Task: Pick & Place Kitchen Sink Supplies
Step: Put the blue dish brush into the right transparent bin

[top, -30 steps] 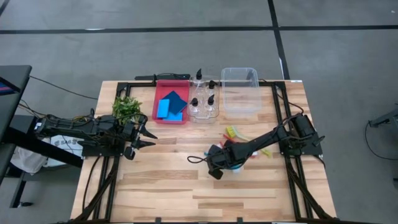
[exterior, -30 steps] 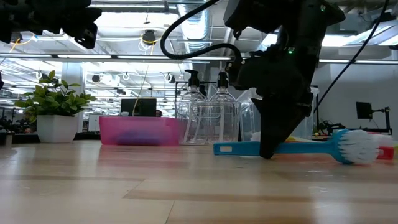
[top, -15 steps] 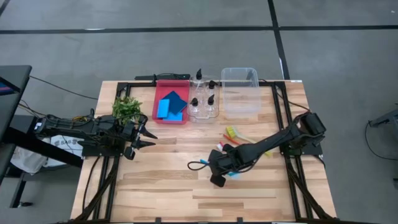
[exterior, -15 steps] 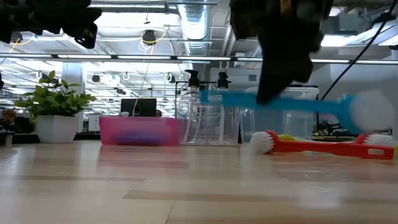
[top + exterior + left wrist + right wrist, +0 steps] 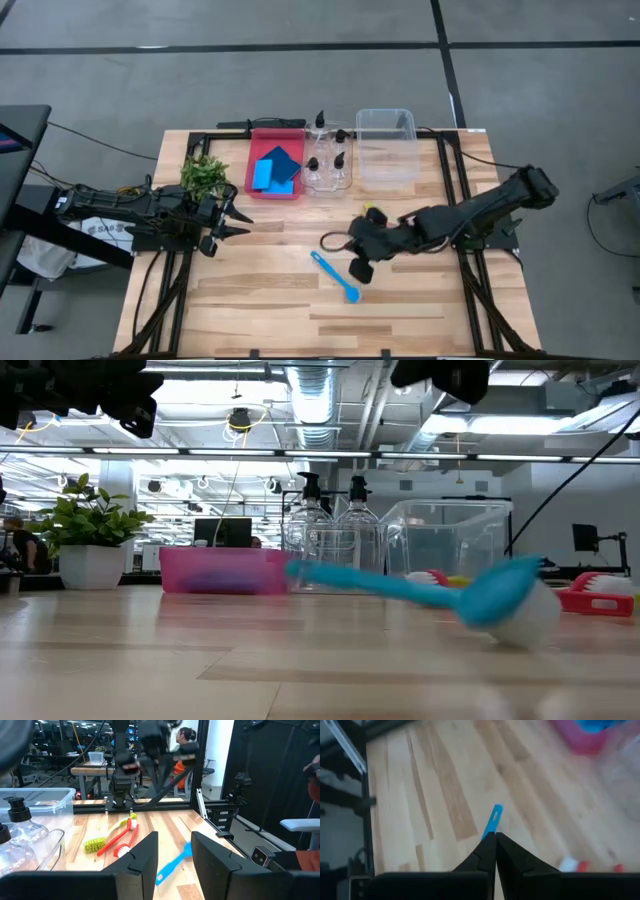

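Slipping from right gripper (image 5: 362,268), blue brush (image 5: 335,276) fell at surface (image 5: 260,320) 6 o'clock; jaws pressed together, empty. Regrasp needed. Left gripper (image 5: 232,221) spread, idle.

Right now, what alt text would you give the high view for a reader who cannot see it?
Overhead: a blue brush lies loose on the wooden table, just beside the right pincer. Behind sit a red bin with some sponges, pump bottles and a clear bin; the left pincer waits open by the plant.

No legible text or labels anywhere
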Controlling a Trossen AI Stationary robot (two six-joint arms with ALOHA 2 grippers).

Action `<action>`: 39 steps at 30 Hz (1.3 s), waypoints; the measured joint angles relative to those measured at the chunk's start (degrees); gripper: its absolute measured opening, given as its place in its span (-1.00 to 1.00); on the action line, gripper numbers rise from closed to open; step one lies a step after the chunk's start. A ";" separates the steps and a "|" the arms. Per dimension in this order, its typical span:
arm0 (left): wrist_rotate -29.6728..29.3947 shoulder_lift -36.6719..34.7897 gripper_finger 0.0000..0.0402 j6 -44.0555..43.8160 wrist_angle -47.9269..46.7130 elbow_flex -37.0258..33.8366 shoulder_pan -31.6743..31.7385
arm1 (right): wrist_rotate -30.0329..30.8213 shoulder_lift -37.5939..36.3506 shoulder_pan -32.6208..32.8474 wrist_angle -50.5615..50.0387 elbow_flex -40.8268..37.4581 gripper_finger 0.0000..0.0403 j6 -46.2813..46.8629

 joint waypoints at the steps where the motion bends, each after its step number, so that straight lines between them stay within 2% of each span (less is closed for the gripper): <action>1: 0.01 0.00 -0.41 0.01 0.00 0.01 0.00 | 0.35 -0.87 -0.26 -0.18 0.00 -0.97 -0.13; 6: 0.01 0.00 -0.41 0.01 0.00 0.00 0.00 | 1.47 -3.25 -0.49 -0.51 0.00 -0.99 -1.56; 13: 0.00 0.00 -0.41 0.01 -0.02 0.02 0.01 | 1.16 -1.62 -0.23 -0.64 -0.02 -0.95 -1.51; 20: 0.02 0.01 -0.41 0.01 0.00 0.02 0.00 | 0.96 5.92 0.08 1.07 -0.02 -0.95 -1.40; 24: 0.00 0.00 -0.41 0.01 0.00 0.02 0.00 | 0.31 11.85 0.03 5.59 -0.02 -0.90 -1.73; 31: -0.02 0.00 -0.41 0.01 0.00 0.02 0.00 | -6.85 20.91 -0.03 12.86 0.00 -0.52 -2.01; 39: 0.00 0.35 -0.41 0.01 0.01 0.02 0.00 | -11.27 27.94 -0.17 13.69 0.00 0.03 0.67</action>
